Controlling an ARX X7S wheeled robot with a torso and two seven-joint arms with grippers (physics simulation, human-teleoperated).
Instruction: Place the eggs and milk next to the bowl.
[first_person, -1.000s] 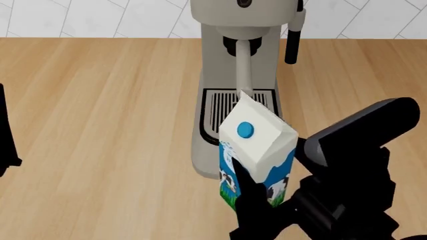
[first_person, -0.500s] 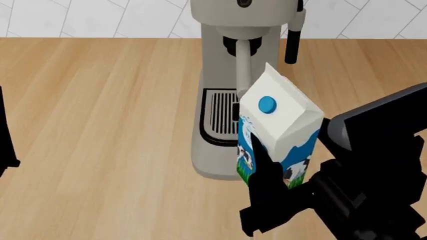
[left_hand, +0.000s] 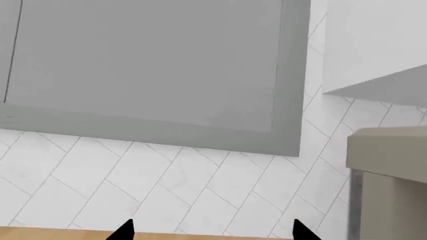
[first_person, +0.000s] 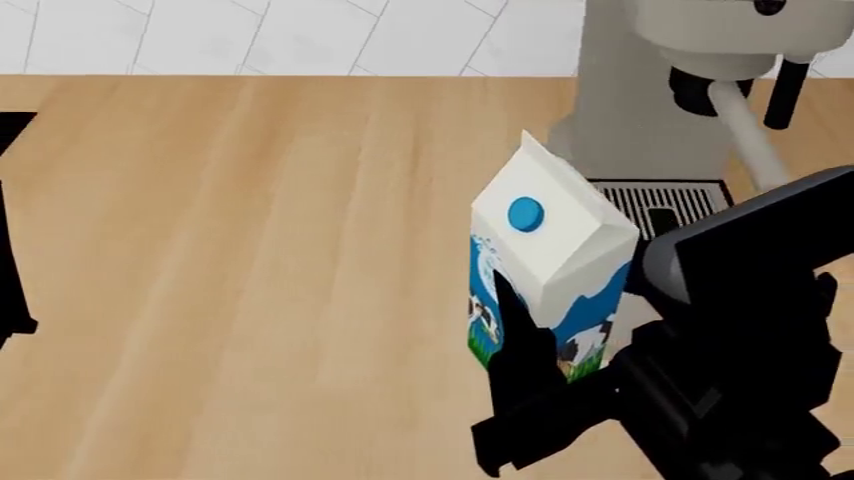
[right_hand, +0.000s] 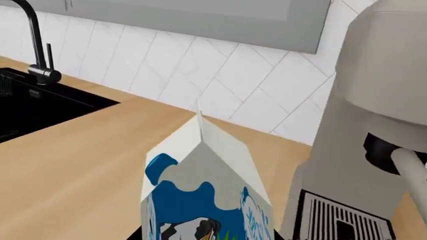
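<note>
Right pincer (first_person: 534, 400): clamped on the milk carton (first_person: 547, 270), one black finger (first_person: 514, 345) pressed against the printed side low down; the other side of the grip is hidden behind the carton.
Left pincer (left_hand: 210, 231): only two dark tips show at the frame edge in the left wrist view, set well apart with nothing between them.
Milk carton: over the right part of the table (first_person: 240, 250), in front of the coffee machine (first_person: 654, 90); whether its base touches the wood cannot be told, as the arm covers it.
Carton's axis: long axis roughly upright, tilted a little, gable ridge uppermost, blue cap (first_person: 526, 213) on the sloped face turned toward the head camera.
Surface: light wooden table, grain running toward the back wall.
Room: white herringbone tiles (right_hand: 220, 75) behind; grey cabinet (left_hand: 147, 65) above; black sink (right_hand: 33, 112) and black tap (right_hand: 33, 45) let into the table's far end.
Cut off: coffee machine's top; its drip grille (first_person: 667, 205) partly hidden by the arm.
</note>
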